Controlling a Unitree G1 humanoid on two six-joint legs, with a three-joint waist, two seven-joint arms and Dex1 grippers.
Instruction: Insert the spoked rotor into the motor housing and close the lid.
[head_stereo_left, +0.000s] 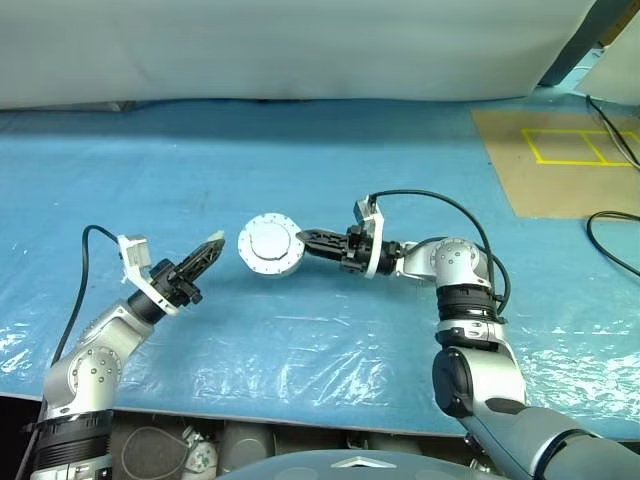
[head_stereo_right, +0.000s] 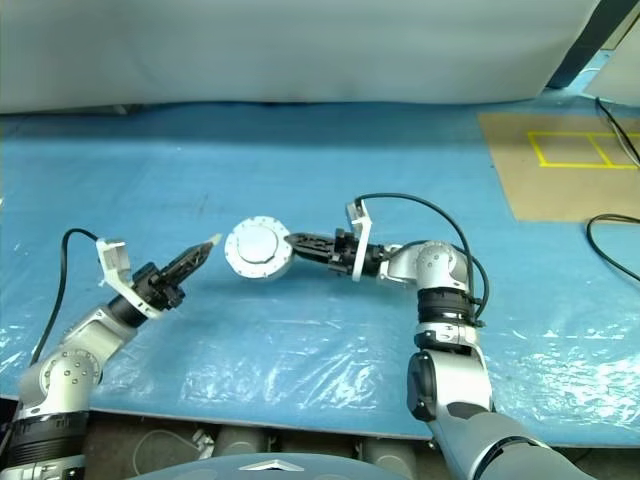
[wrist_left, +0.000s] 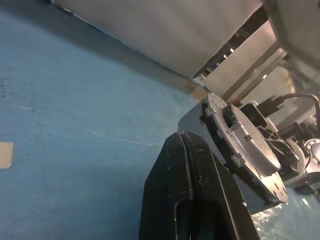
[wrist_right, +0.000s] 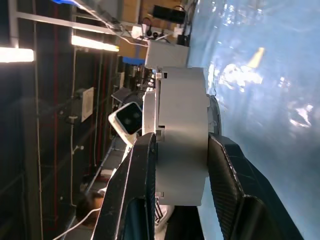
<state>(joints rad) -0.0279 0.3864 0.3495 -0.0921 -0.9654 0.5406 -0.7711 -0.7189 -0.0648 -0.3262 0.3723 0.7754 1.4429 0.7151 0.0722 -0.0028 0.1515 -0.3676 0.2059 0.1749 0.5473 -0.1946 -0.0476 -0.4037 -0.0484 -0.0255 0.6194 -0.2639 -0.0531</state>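
From the left eye view, we see our right gripper clamped on the motor housing, held clear of the blue plastic sheet with the lid's pale face turned towards us. We judge the assembly to be stiff, fairly heavy metal with smooth, slippery walls. Our left gripper sits just to the left of the housing, pinched shut and empty.

In the left wrist view, the toothed rim of the lid lies just past our closed fingers.

In the right wrist view, one finger bears on the lid face and the other on the housing's far end, which we think is the securest hold. The housing lies between the claws; a cable trails well off to the right, beyond our right arm.
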